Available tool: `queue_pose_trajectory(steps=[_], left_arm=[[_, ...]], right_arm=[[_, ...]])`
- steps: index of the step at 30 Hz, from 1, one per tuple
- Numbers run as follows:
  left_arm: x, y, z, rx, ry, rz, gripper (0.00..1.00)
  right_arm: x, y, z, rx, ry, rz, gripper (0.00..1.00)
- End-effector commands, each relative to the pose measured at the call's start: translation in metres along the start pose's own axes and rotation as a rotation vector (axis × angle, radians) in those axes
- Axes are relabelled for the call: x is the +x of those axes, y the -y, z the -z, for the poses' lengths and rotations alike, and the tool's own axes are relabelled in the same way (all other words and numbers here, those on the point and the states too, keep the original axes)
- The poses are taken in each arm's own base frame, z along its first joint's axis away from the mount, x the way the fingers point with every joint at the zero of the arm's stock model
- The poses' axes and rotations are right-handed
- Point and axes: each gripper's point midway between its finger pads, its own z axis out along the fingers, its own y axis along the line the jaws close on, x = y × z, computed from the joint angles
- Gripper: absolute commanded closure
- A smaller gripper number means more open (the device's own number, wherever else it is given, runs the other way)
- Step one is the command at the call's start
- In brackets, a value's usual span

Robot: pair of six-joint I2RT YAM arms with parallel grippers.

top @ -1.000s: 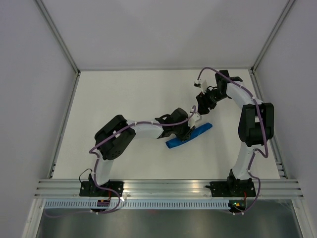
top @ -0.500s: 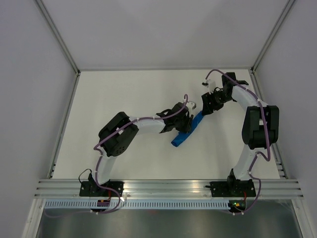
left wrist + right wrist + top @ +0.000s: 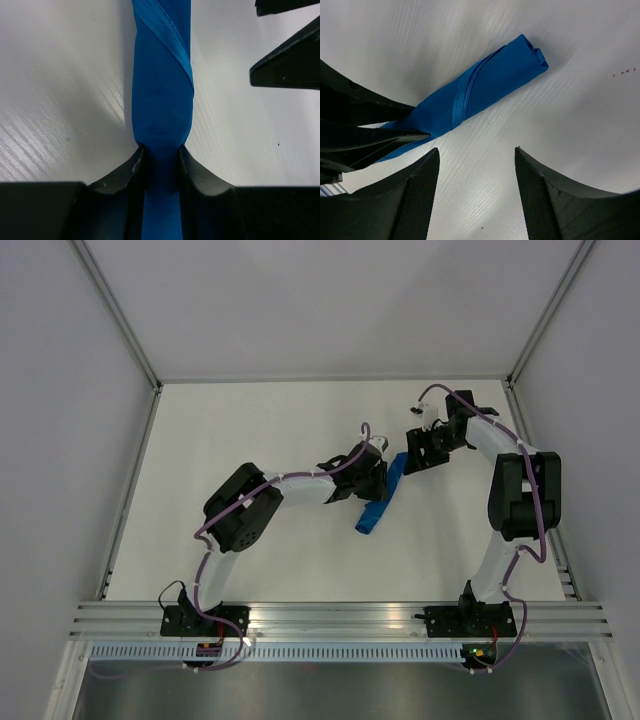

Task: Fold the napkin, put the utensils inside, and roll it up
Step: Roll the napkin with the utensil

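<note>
The napkin (image 3: 384, 494) is a bright blue cloth rolled into a tight tube, lying on the white table right of centre. My left gripper (image 3: 380, 483) is shut on the roll at about its middle; in the left wrist view its fingers (image 3: 125, 172) pinch the roll (image 3: 162, 95) from both sides. My right gripper (image 3: 408, 462) is open and empty, just right of the roll's far end. In the right wrist view the roll (image 3: 480, 90) lies beyond its spread fingers (image 3: 420, 200). The utensils are hidden.
The white table (image 3: 250, 430) is walled by grey panels with metal rails at the left, right and near edges. The two arms' wrists stand close together over the roll.
The left gripper has swung the roll counter-clockwise, from near level to steeply slanted, and moved a little away. The right gripper has shifted slightly and stayed open.
</note>
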Motion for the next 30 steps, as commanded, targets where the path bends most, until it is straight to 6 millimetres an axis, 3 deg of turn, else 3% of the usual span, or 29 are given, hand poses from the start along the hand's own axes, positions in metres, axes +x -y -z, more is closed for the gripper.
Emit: queue_pose_trajectory(steps=[1,11,21,30], left_arm=[[0.099,-0.072,-0.008,-0.256,-0.283,0.098,0.82],[0.104,-0.073,-0.012,-0.278,-0.280,0.195,0.82],[0.102,-0.065,-0.014,-0.254,-0.260,0.255,0.80],[0.089,-0.055,-0.013,-0.215,-0.238,0.243,0.71]], right_arm=[[0.002,-0.001,-0.013,0.016,-0.008,-0.104,0.33],[-0.004,-0.020,-0.045,0.032,-0.011,-0.181,0.33],[-0.003,-0.009,-0.061,0.100,-0.011,-0.239,0.35],[-0.006,-0.015,-0.071,0.131,-0.020,-0.206,0.51]])
